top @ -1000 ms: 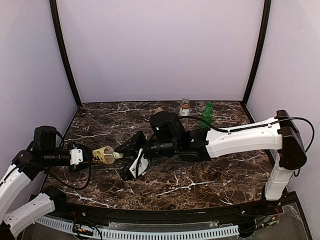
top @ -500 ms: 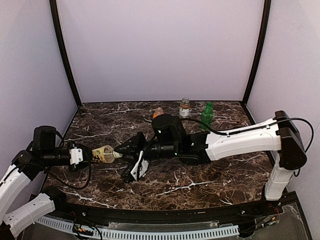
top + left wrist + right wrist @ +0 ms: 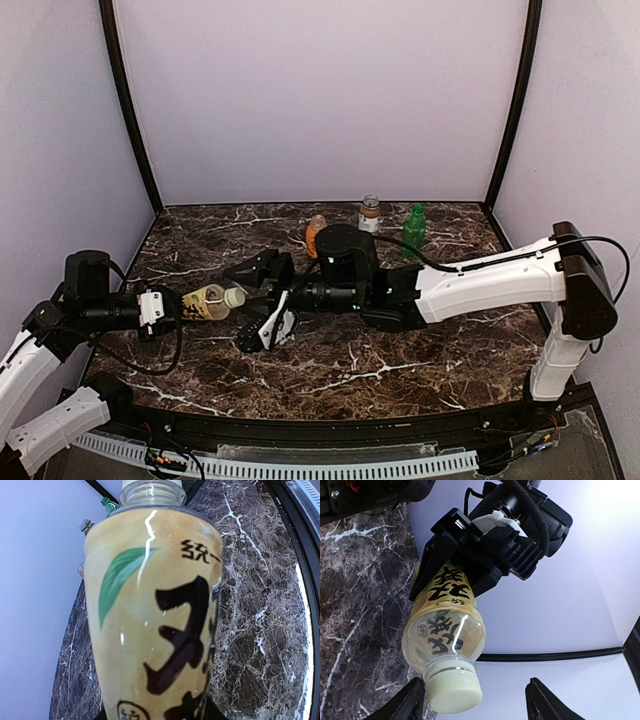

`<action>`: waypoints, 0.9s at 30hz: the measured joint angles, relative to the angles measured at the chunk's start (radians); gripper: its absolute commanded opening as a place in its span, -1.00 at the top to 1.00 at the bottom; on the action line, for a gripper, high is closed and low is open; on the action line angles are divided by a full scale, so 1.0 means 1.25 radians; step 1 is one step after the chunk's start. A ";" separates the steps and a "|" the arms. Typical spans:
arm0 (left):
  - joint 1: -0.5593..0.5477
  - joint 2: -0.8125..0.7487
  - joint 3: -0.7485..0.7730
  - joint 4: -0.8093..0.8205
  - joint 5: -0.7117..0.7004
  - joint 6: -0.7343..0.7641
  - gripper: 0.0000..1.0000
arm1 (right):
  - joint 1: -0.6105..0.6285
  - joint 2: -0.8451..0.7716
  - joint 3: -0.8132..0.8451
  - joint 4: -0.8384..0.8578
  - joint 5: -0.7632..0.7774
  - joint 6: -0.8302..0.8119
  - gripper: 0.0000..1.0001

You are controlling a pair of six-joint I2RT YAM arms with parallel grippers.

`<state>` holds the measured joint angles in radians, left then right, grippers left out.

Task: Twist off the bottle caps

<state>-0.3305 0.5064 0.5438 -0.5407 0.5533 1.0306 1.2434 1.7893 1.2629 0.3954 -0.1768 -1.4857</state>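
My left gripper (image 3: 168,307) is shut on the base end of a tan-labelled bottle (image 3: 205,301) and holds it lying level above the table. Its pale yellow cap (image 3: 235,297) points right. In the right wrist view the same cap (image 3: 454,692) is on the bottle's neck (image 3: 445,630). My right gripper (image 3: 475,692) is open. One finger is next to the cap; the other stands well clear of it. The left wrist view is filled by the bottle's label (image 3: 150,620).
Three more bottles stand at the back of the marble table (image 3: 440,340): an orange one (image 3: 316,234), a clear one with a brown label (image 3: 370,214), and a green one (image 3: 413,230) with a green cap (image 3: 417,209). Purple walls enclose the table.
My right gripper was shut on the pale yellow cap and has now opened off it. The right wrist has rolled and shifted slightly. The left arm still holds the bottle.
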 measured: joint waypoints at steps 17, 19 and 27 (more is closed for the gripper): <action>0.000 0.002 0.000 0.151 -0.037 -0.138 0.99 | -0.043 -0.064 -0.004 0.002 -0.049 0.370 -0.97; 0.000 0.001 -0.003 0.188 -0.067 -0.143 0.99 | -0.076 -0.085 0.014 -0.028 -0.117 0.511 -0.97; 0.000 -0.003 -0.033 0.283 -0.168 -0.106 0.99 | -0.197 -0.053 0.192 -0.045 -0.229 1.333 -0.50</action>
<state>-0.3305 0.5030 0.5030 -0.1875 0.3435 0.8978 0.9970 1.7226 1.5024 0.3393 -0.4633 0.1810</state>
